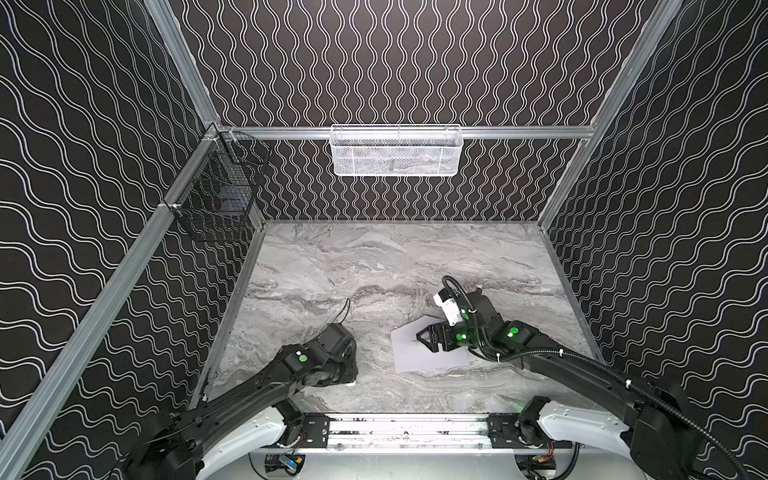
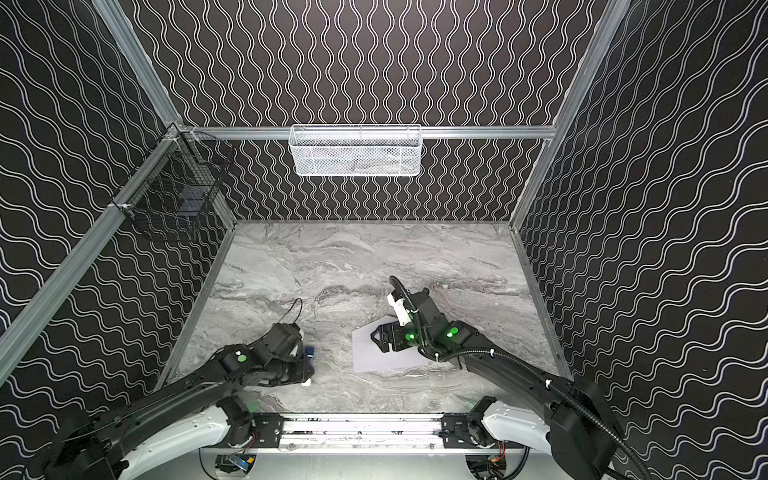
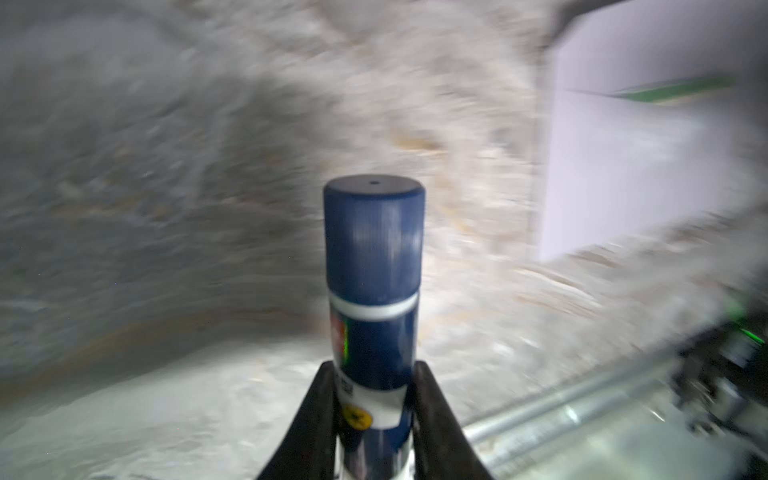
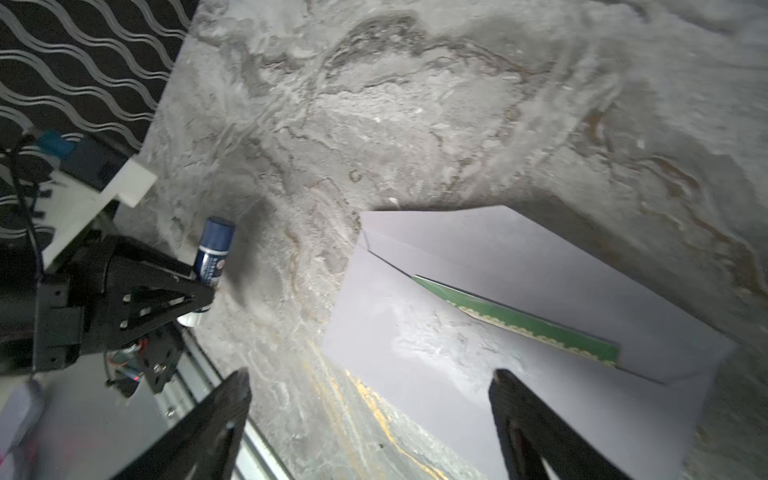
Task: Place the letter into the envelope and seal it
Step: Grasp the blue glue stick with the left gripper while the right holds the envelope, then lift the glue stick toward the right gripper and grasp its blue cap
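Envelope [image 4: 395, 299], letter [image 4: 519, 322] inside, on grey marble tabletop [image 1: 374, 257], wavy black walls [image 1: 395, 62]; left jaws clamp glue stick [image 3: 374, 257], right jaws apart.

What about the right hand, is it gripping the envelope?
No: the right hand stands wide open, and the envelope lies flat below it, not pinched.

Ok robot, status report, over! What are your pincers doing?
Left pincer shut on glue stick. Right pincer open over envelope. Letter inside, green edge showing, flap unsealed. Nothing in the way.
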{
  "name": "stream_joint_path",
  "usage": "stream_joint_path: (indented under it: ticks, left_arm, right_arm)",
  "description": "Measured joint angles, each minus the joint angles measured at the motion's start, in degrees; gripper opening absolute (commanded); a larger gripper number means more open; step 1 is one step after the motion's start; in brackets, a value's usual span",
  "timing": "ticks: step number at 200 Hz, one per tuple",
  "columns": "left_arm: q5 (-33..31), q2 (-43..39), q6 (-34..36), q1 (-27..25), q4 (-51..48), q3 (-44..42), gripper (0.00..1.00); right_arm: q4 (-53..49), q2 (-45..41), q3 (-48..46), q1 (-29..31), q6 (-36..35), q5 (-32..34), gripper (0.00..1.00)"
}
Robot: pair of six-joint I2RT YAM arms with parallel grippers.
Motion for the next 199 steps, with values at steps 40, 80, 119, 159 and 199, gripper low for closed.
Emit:
stream_joint_path:
  ticks: [40, 80, 119, 159, 199]
  left_arm:
    - [5.4, -3.61, 7.61, -0.81, 7.87, 4.11, 0.0]
    - [13.92, 0.17, 16.17, -1.07, 14.36, 7.34, 0.0]
    - [19.76, 0.2, 20.52, -1.31, 21.64, 7.02, 0.0]
    - [22.34, -1.22, 22.73, -2.01, 27.08, 5.51, 0.0]
    - [23.69, -1.88, 23.12, -2.64, 29.49, 5.11, 0.0]
  right_arm:
    - [-2.49, 2.47, 7.58, -1.2, -6.01, -12.83, 0.85]
    - [-2.71, 0.39, 9.05, -3.26, -7.69, -24.87, 0.8]
    - [-1.2, 1.14, 10.86, -4.42, -7.04, -32.57, 0.72]
    - [-1.33, 3.74, 13.07, -4.44, -6.86, -36.5, 0.66]
    - [-0.85, 5.11, 14.14, -4.44, -6.4, -38.36, 0.57]
